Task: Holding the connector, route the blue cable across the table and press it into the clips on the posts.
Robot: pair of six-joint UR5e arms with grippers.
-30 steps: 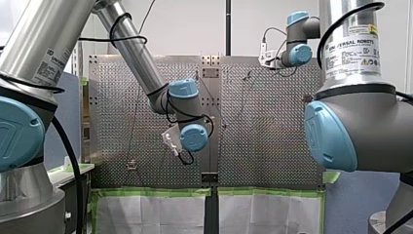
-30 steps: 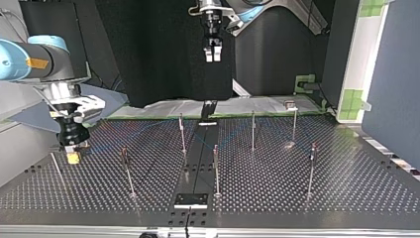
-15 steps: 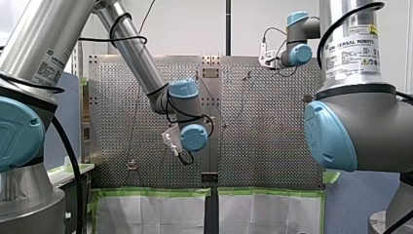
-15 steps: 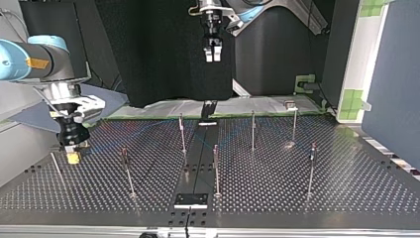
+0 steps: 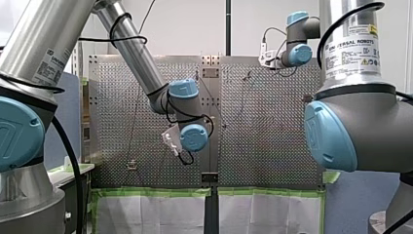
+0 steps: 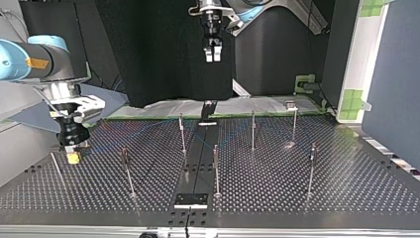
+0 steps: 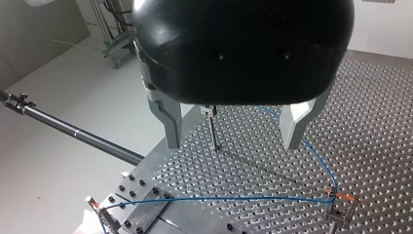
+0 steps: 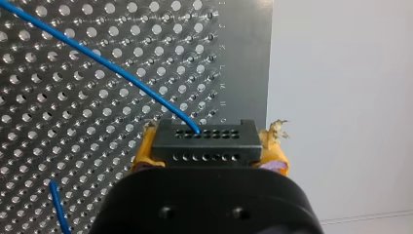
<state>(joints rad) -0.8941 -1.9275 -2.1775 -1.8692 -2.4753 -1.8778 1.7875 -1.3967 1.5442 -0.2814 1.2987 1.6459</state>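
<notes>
My right gripper [image 8: 207,152] is shut on the black connector [image 8: 204,140], which sits between its yellow pads [image 8: 146,152]. The blue cable [image 8: 97,57] leaves the connector's face and runs over the perforated table. In the top view this gripper [image 6: 73,154] hangs low over the table's left corner. My left gripper [image 7: 233,132] is open and holds nothing. It hovers high above a clip post [image 7: 211,127], and in the top view it [image 6: 212,53] hangs well above the far middle. Below it the cable [image 7: 219,198] passes through an orange-marked clip [image 7: 336,199].
Several thin posts stand on the table, among them one near the middle [image 6: 216,168], one at the top view's left [image 6: 128,171] and one at its right [image 6: 311,168]. A dark seam plate [image 6: 191,199] runs down the centre. A black rod [image 7: 73,131] crosses beside the table.
</notes>
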